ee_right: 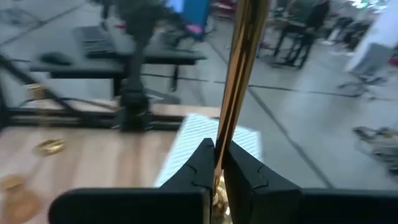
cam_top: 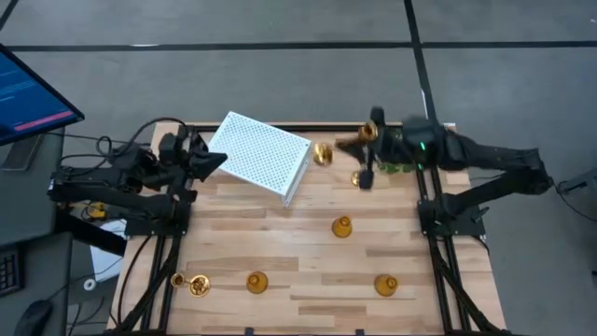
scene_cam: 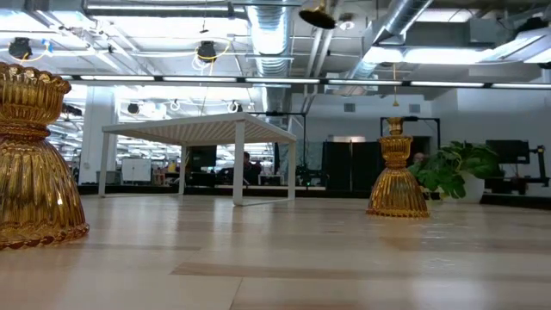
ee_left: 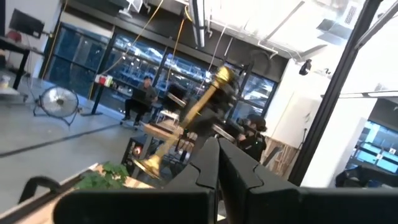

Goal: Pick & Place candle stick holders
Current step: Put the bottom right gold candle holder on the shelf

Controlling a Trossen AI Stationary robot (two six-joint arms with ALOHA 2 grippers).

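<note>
Item: tall-stemmed candle stick holder (ee_right: 244, 74), gold, clamped by its thin stem in the jaws of the right gripper (cam_top: 367, 152). Raised clear of the worktop (cam_top: 308, 252) at about 1 o'clock of the high view. Long axis seemingly tilted, cup end (cam_top: 375, 116) toward 2 o'clock, round base (cam_top: 358, 178) toward 8 o'clock; exact angle not certain.

Adjacent: white perforated rack (cam_top: 261, 154), at 9 o'clock from the held piece, near but apart; the held piece's round base between rack and gripper.

Left gripper (cam_top: 213, 161): parked at the rack's 9 o'clock edge, jaws closed on nothing. Farther from the held piece than the right arm.

Remaining stock on worktop: short holder (cam_top: 342, 226) near centre; three more along the 6 o'clock edge (cam_top: 198, 285), (cam_top: 256, 281), (cam_top: 386, 285).

Judgement: release point probably toward the rack, at 9 o'clock from the jaws.
</note>
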